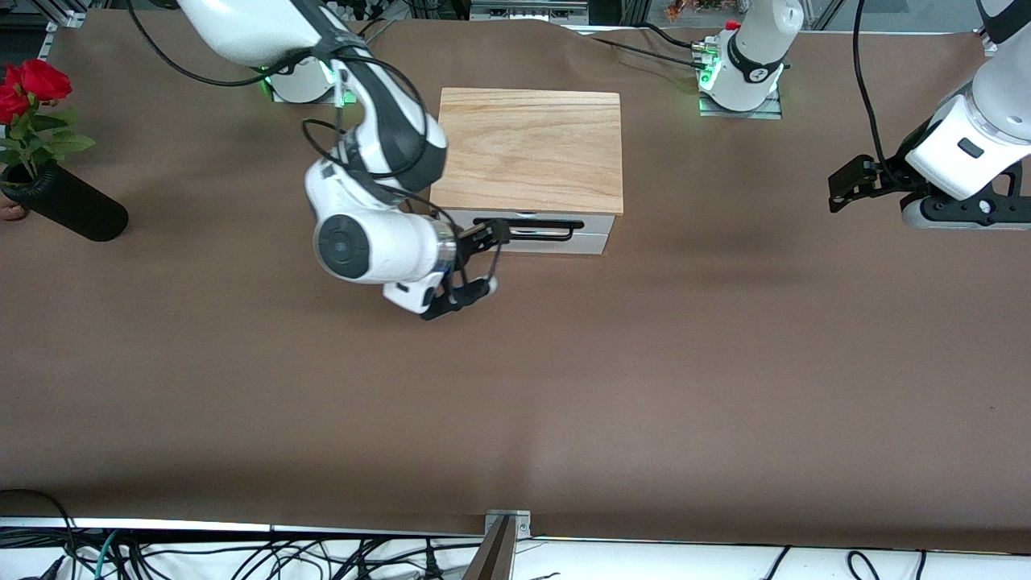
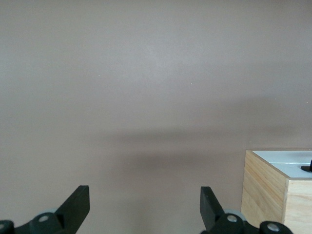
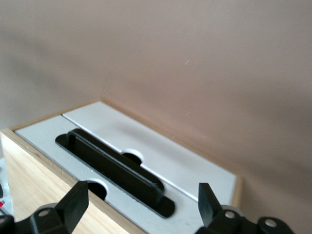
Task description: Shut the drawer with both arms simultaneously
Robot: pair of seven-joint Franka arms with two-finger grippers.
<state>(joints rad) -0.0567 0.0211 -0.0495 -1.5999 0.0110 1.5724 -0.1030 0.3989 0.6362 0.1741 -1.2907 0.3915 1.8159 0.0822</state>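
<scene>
Two grippers are in play, and both stand with fingers apart and nothing between them. The right gripper is moving well above the table at the front of the drawer, at the end of the black bar handle nearer the right arm's base; its wrist view looks straight onto the white front panels, with the handle just ahead of the spread fingertips and not touched by them as far as can be seen. The left gripper hangs over bare brown table well apart from the drawer, toward the left arm's end, and its wrist view catches only a corner of the wooden casing. The drawer sits in its casing near the middle of the table, on the side toward the robots' bases, its front facing the front camera. Its front appears flush or nearly flush with the casing, with no light wood interior showing, so I judge the closing largely or wholly done; whether a last sliver remains cannot be told. If any push is left, only the right arm is placed for it. Counted: two arms, two white drawer fronts with one handle in view, one casing, and one black vase of red roses at the right arm's end.
</scene>
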